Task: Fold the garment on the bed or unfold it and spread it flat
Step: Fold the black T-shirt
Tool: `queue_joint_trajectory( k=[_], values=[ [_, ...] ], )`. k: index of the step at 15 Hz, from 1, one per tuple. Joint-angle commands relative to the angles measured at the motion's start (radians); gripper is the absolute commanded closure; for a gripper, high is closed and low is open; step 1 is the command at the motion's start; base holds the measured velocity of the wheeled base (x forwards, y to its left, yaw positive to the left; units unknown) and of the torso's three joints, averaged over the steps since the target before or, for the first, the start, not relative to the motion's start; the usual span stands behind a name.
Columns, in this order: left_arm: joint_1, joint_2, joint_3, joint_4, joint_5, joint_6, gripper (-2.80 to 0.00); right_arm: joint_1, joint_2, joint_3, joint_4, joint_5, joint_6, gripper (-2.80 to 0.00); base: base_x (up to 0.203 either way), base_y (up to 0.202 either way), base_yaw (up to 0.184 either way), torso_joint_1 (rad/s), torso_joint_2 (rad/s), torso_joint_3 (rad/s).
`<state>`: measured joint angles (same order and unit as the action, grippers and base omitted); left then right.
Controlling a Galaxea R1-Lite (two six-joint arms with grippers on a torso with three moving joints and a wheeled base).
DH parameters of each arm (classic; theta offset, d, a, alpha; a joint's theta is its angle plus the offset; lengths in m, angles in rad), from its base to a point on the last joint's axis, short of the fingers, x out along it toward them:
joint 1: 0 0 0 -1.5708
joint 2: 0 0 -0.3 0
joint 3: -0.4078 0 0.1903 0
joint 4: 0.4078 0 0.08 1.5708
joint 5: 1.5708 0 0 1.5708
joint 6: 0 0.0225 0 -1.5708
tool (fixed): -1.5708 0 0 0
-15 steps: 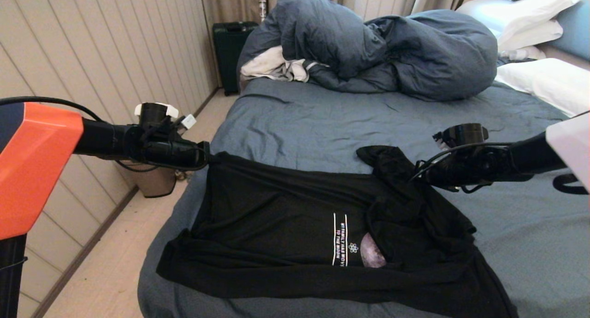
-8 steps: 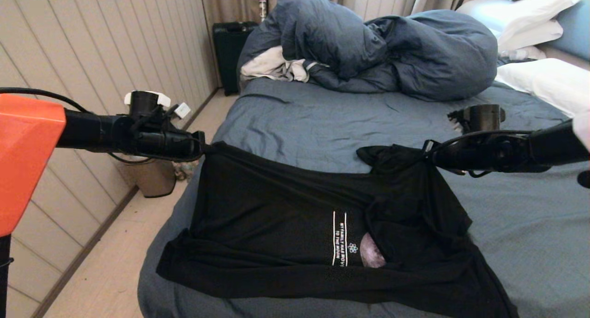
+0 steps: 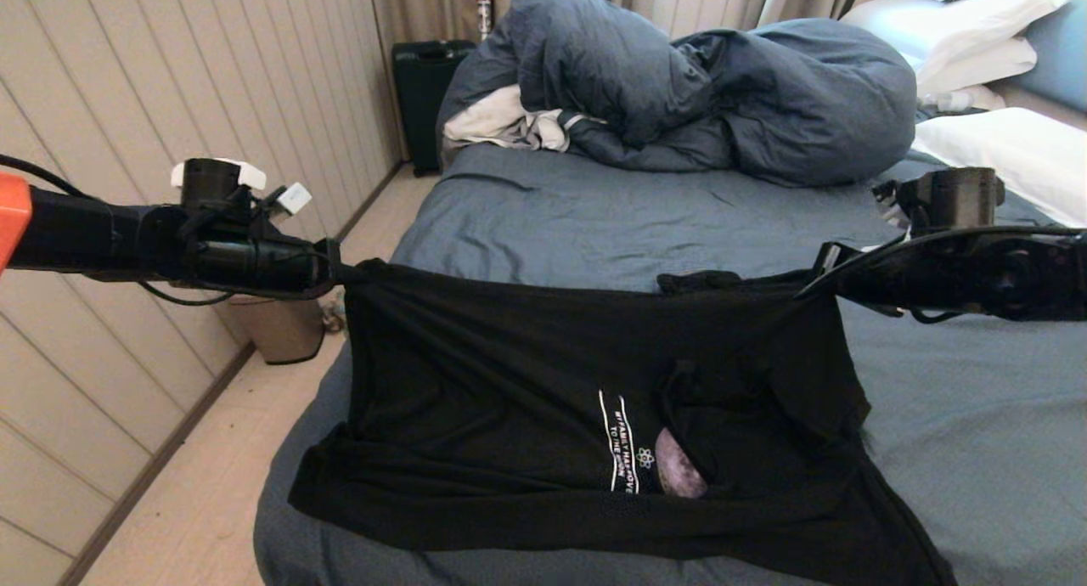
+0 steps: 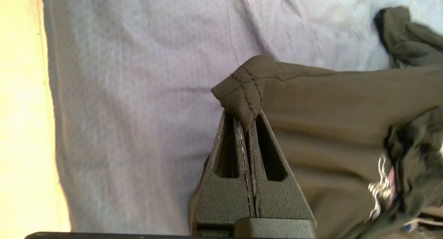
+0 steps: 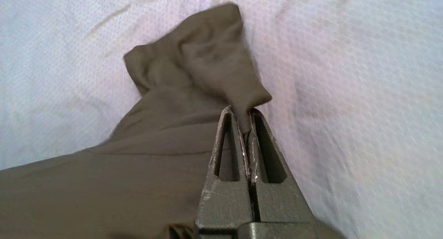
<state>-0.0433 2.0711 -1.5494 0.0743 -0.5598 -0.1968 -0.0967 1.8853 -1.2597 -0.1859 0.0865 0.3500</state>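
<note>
Left gripper (image 4: 246, 123) jaws pressed together, pinching stitched corner of garment (image 3: 526, 391). Right gripper (image 5: 246, 128) likewise clamped on bunched fabric. Top edge stretched taut between both — lower part draped on bed (image 3: 594, 221), moon print (image 3: 678, 476) half hidden.

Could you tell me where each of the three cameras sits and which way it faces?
Head view: looks forward and down over the bed; both arms show, left gripper, right gripper.
Left wrist view: behind the fingers, facing the T-shirt corner they pinch.
Right wrist view: behind its fingers, likewise.
All three share the stretched T-shirt and sheet.
</note>
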Motion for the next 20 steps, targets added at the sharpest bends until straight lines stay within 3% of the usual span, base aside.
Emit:
queue_joint_trajectory(
  k=[1, 5, 9, 13, 17, 20],
  values=[
    [0.007, -0.051, 0.057, -0.017, -0.005, 0.011, 0.0, -0.019, -0.06, 0.048, -0.015, 0.009, 0.001, 0.0, 0.0, 0.0, 0.0, 0.0, 0.0, 0.0],
    [0.008, -0.111, 0.255, -0.222, -0.005, 0.02, 0.0, -0.059, -0.15, 0.168, -0.083, 0.067, -0.005, 0.0, 0.0, 0.0, 0.0, 0.0, 0.0, 0.0],
    [0.008, -0.146, 0.422, -0.32, -0.004, 0.024, 0.0, -0.076, -0.245, 0.302, -0.087, 0.112, -0.023, 0.0, 0.0, 0.0, 0.0, 0.0, 0.0, 0.0],
    [0.008, -0.154, 0.625, -0.505, -0.003, 0.026, 0.0, -0.105, -0.338, 0.481, -0.099, 0.16, -0.059, 0.0, 0.0, 0.0, 0.0, 0.0, 0.0, 0.0],
    [0.008, -0.136, 0.797, -0.648, -0.003, 0.065, 0.0, -0.118, -0.353, 0.707, -0.224, 0.176, -0.112, 0.0, 0.0, 0.0, 0.0, 0.0, 0.0, 0.0],
    [0.008, -0.085, 0.862, -0.711, -0.002, 0.094, 0.0, -0.12, -0.282, 0.813, -0.32, 0.177, -0.162, 0.0, 0.0, 0.0, 0.0, 0.0, 0.0, 0.0]
  ],
)
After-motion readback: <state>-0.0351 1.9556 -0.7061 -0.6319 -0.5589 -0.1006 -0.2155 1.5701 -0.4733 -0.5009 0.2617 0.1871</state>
